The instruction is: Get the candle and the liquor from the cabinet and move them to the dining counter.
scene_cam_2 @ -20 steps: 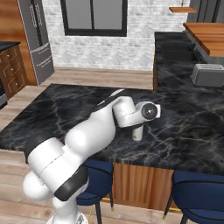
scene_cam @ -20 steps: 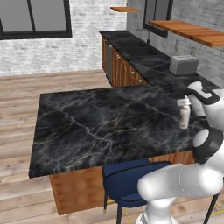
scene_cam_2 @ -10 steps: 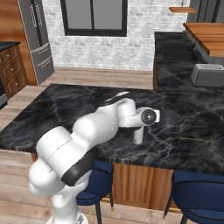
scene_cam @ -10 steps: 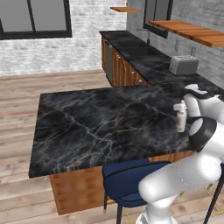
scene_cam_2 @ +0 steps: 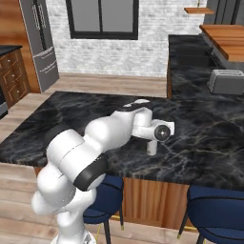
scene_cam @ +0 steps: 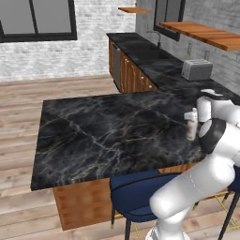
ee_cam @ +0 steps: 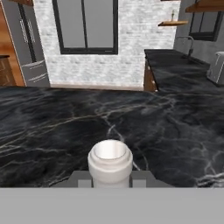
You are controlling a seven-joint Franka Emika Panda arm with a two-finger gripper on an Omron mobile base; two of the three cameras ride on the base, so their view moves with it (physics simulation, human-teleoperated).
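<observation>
Between the two dark fingers (ee_cam: 139, 180), one liquor bottle (ee_cam: 110, 167) is held, clamped narrowly about its neck; its round open mouth and pale grey-white glass are seen from the hand view. In the left base view the bottle is seen upright near the right edge of the table (scene_cam: 103, 136), a single broad slab of black marble with pale veins on a brown wooden base; whether its foot touches the slab cannot be told. No label writing can be read. Two blue-seated stools (scene_cam_2: 217, 214) are tucked at the near side. One boxy silver toaster (scene_cam: 197, 69) is seen on the long wall counter (scene_cam: 154, 65), under one reddish-brown wooden shelf (scene_cam: 204, 35).
</observation>
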